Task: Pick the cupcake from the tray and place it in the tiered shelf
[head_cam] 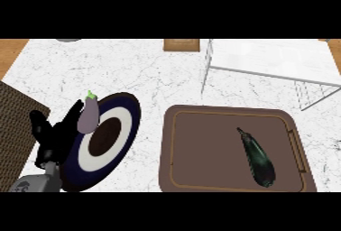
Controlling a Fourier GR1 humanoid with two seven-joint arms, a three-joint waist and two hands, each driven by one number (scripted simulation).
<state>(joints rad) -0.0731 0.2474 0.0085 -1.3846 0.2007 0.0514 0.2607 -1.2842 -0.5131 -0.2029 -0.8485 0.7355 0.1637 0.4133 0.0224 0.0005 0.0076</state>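
White marble counter (133, 67) carries everything, and the brown tray (200, 149) serves as the landmark. One tray lies there, rounded at its corners with a thin lighter line inside its rim, and one dark green eggplant (257, 156) lies on its right half, stem end toward the far edge, tip pointing near. No cupcake shows on the tray or anywhere else in view.

Left of the tray, just beside it, sits one round plate (126, 113) with a dark blue rim, a white ring and a brown centre. One pale purple eggplant (88, 118) with a green stem lies across the plate's far left rim. That makes two eggplants in all.

Further left of the tray, at the plate's left edge, is the robot's left hand (53, 137), black, on a grey forearm; its fingers spread, relaxed and grasping nothing, one reaching up close beside the purple eggplant. The right hand does not show.

Beyond the tray, up and to its right, stands one white wire tiered shelf (279, 58). Beyond the tray's far left corner lies one small wooden block (181, 44). Far left of the tray, past the hand, is one dark woven mat (15, 131).
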